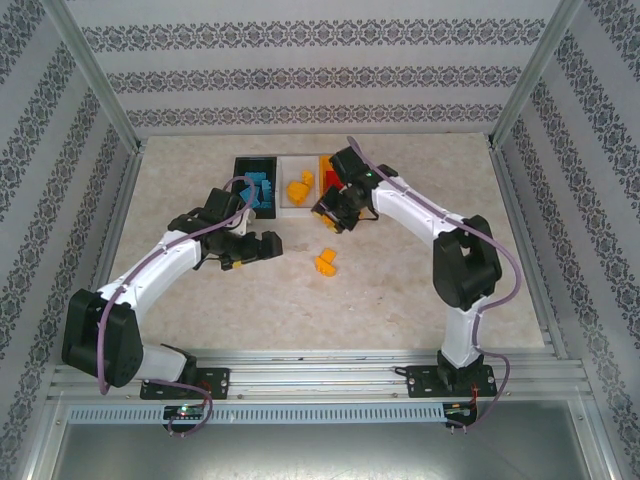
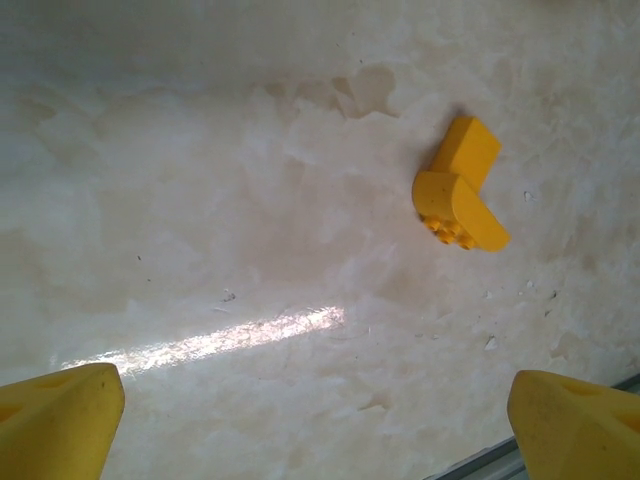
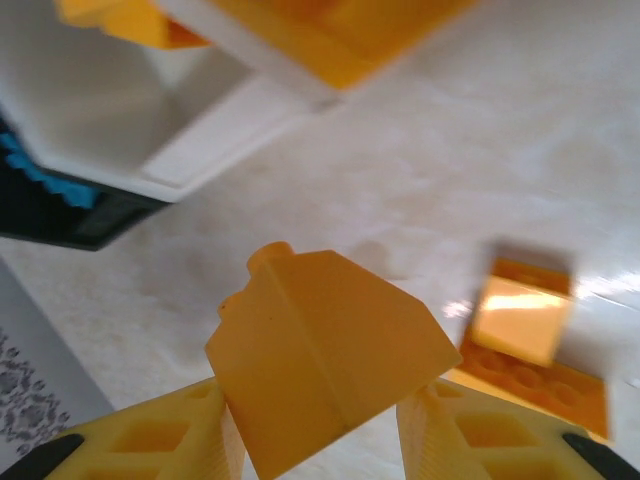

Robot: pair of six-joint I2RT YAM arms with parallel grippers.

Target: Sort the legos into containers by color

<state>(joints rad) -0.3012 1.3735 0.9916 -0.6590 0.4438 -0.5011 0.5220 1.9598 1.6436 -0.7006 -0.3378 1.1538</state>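
In the right wrist view my right gripper (image 3: 320, 425) is shut on a yellow-orange sloped lego (image 3: 325, 350), held above the table just in front of the containers. From above, that gripper (image 1: 330, 212) hangs near the white container (image 1: 285, 170), which holds yellow legos (image 1: 300, 186). A black container (image 1: 243, 165) to its left holds blue legos (image 1: 260, 188). Two orange-yellow legos (image 1: 325, 262) lie on the table; the same pair (image 2: 458, 195) lies ahead of my left gripper (image 2: 320, 430). The left gripper (image 1: 250, 248) is open and empty, low over the table.
An orange container (image 1: 325, 165) stands right of the white one, partly hidden by the right arm. An orange flat lego (image 3: 530, 335) lies on the table below the right gripper. Patterned walls and metal posts ring the table, with a rail along the near edge.
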